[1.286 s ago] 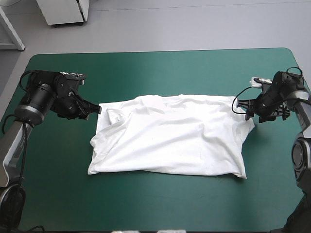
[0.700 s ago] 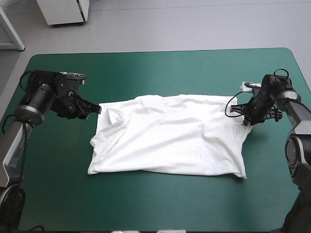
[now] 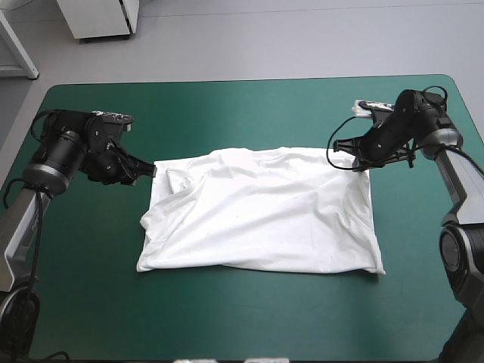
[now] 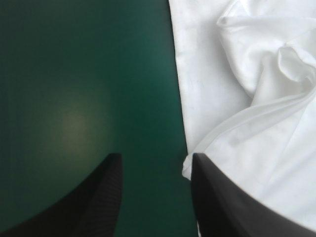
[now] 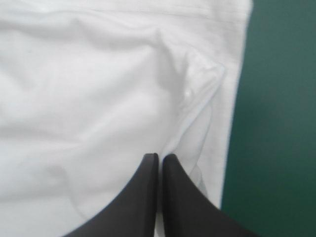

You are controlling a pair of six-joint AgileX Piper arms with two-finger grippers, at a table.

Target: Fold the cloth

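Two grippers attend one white T-shirt (image 3: 261,212), which lies spread almost flat at the middle of the teal-green cover (image 3: 249,106), its longer sides running from left to right and its surface lightly wrinkled. Seen from above, the left gripper (image 3: 151,171) hovers well above the garment's far left corner, and the right gripper (image 3: 354,157) meets the far right corner, so the two arms face each other across the fabric. In the left wrist view, the left gripper (image 4: 155,163) is released: its black fingers stand well apart, one over bare teal-green cover (image 4: 74,74) and the other at the very edge of the T-shirt (image 4: 247,98), where a rounded corner of hem appears beside its inner side. Loose folds of cloth lie ahead of that finger (whether they belong to a sleeve or to the collar cannot be told). In the right wrist view, the right gripper (image 5: 159,160) is clenched on the T-shirt (image 5: 98,98): its fingers meet in a pointed arch with only a thin white seam between them, and a raised ridge of fabric runs from the tips toward the garment's edge. Bare cover (image 5: 276,123) shows just beside that edge.
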